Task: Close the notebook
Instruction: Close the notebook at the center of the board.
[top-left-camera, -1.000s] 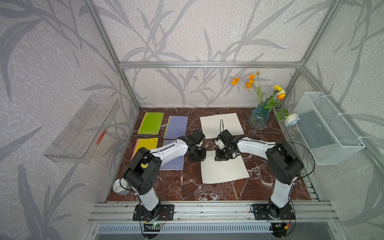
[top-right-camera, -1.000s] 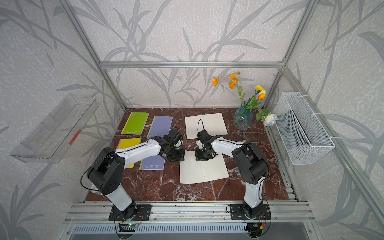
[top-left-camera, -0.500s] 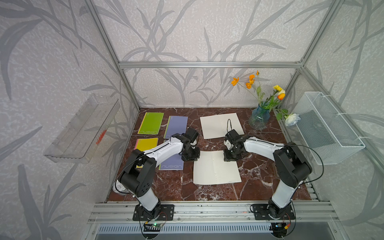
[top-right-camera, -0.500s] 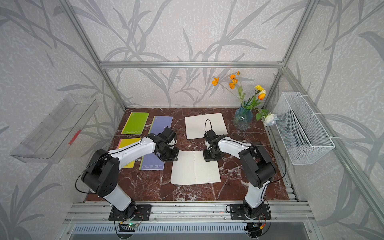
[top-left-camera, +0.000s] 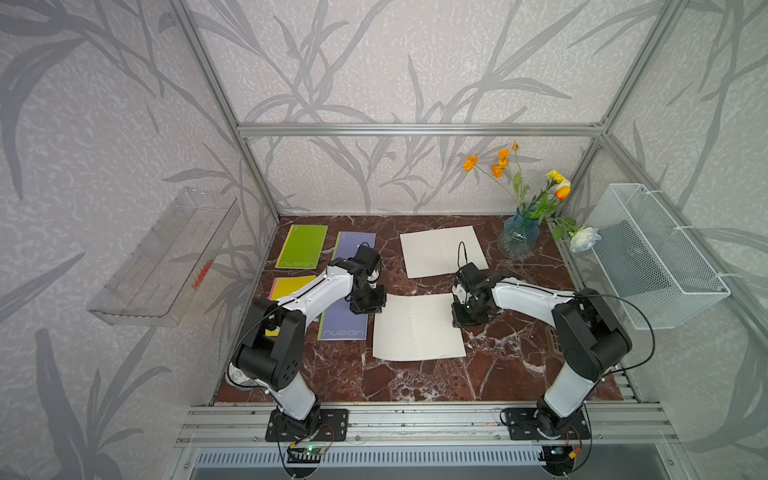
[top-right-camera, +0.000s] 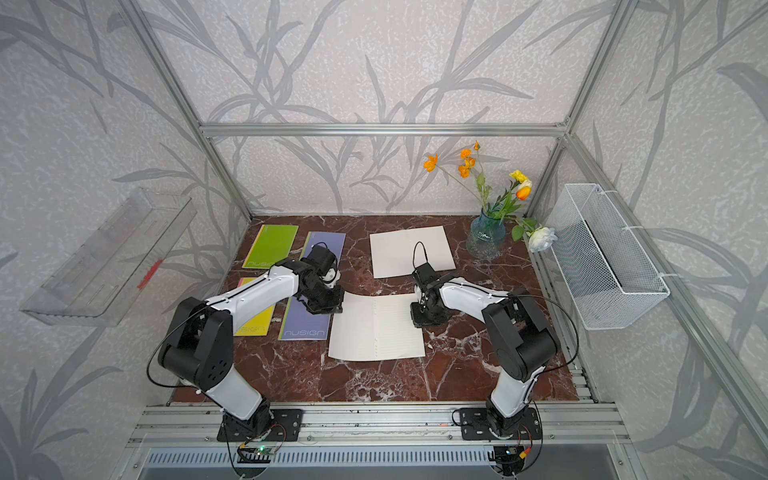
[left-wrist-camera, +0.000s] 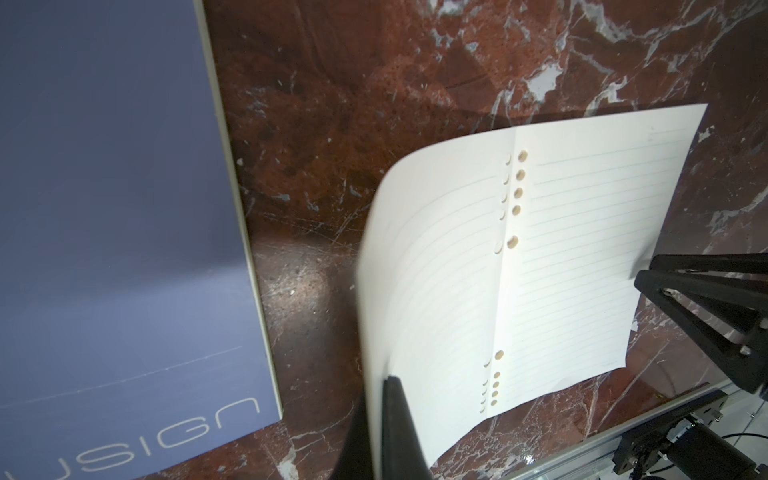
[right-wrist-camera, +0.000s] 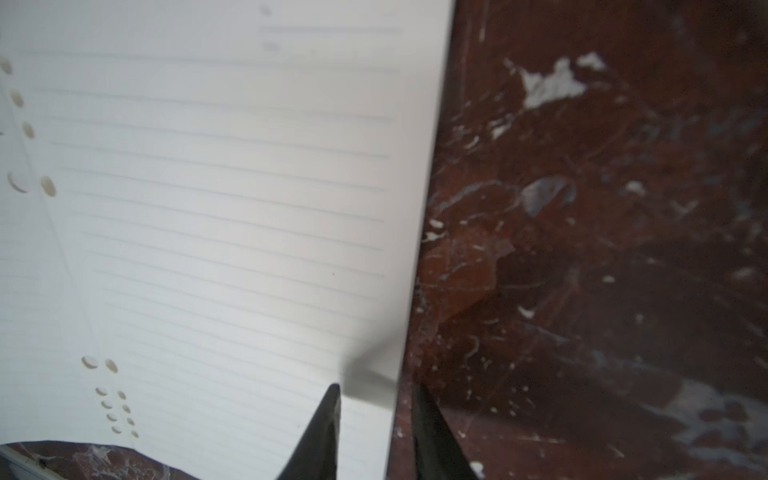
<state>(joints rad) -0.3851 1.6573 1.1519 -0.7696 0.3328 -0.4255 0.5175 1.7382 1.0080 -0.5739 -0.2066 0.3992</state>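
Cream ruled notebook (top-left-camera: 417, 328) lies open on marble table (top-left-camera: 415, 382) between both arms. Left gripper (left-wrist-camera: 384, 409) pinches its lifted left page; right gripper (right-wrist-camera: 376, 399), jaws parted, straddles the right edge. Next: fold leftover page across.

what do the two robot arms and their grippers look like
Both arms have white link shells with bulky black joint housings and black base plates bolted to an aluminium rail. The left gripper and right gripper are black, with thin tapering black fingers. A thin black cable loops along each arm.
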